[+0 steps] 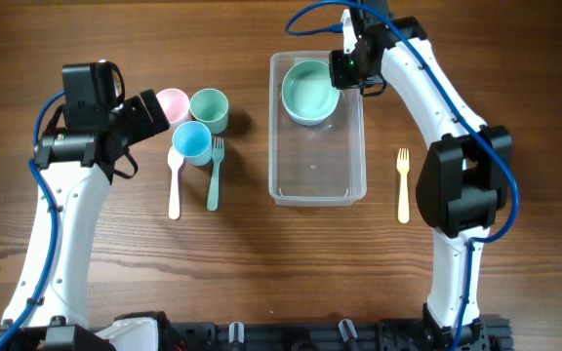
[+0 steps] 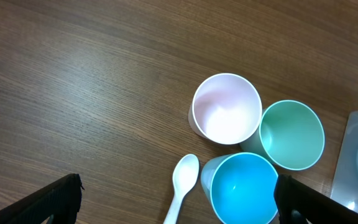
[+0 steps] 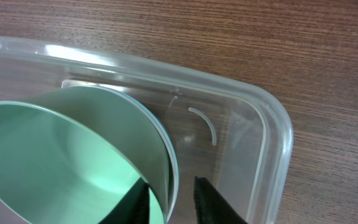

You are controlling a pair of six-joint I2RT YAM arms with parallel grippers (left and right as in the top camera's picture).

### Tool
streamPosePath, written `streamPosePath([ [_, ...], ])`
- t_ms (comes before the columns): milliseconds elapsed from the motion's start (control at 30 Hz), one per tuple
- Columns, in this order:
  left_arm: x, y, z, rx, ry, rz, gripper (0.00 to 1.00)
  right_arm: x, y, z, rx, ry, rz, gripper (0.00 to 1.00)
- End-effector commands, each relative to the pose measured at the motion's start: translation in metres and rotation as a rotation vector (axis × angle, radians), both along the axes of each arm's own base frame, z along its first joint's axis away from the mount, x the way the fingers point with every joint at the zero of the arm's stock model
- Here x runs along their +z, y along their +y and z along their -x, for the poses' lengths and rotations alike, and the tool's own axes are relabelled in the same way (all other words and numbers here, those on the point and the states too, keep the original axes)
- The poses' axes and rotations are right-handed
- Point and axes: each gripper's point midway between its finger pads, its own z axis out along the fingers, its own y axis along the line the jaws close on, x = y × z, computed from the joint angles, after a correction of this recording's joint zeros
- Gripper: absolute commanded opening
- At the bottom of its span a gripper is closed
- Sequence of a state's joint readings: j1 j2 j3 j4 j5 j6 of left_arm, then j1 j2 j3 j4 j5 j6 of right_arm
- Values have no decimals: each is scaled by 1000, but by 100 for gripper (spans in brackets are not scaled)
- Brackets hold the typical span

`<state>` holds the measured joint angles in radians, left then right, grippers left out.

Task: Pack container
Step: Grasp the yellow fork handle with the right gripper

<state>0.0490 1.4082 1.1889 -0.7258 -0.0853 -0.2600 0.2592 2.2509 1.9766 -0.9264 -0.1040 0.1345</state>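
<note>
Standing by the table, I see the container sitting mid-table, its long axis running straight away from the robot's base. A green bowl sits in its far end, and the near half is bare. The right gripper straddles that bowl's wall on the side toward the container's far right corner, one finger inside and one outside. The jaws stand a little apart. A sliver of clear plastic shows between the outer finger and the bowl, so I'd judge it is not pinching.

The left gripper hangs with its jaws spread wide and nothing in them, close by the pink cup, green cup and blue cup.

What matters next, to my eye, is where the loose things lie. The three cups, the white spoon and the green fork are all on the container's left, so the left arm is nearer them. From its jaws, the container's bare half lies off to the right. The yellow fork lies on the container's right, beside the right arm and parallel to the tub's long side.
</note>
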Motion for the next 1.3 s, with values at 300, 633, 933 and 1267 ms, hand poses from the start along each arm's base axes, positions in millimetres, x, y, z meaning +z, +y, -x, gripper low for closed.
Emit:
streamPosePath([
  [300, 6, 5, -3, 4, -14, -17, 100, -23, -13, 0, -45, 38, 71, 6],
  [633, 6, 5, -3, 4, -14, -17, 100, 128, -4, 18, -18, -202, -73, 43],
  [933, 6, 5, -3, 4, -14, -17, 100, 158, -109, 123, -263, 34, 47, 49],
  [1267, 6, 5, -3, 4, -14, -17, 100, -19, -133, 204, -370, 422, 131, 48],
])
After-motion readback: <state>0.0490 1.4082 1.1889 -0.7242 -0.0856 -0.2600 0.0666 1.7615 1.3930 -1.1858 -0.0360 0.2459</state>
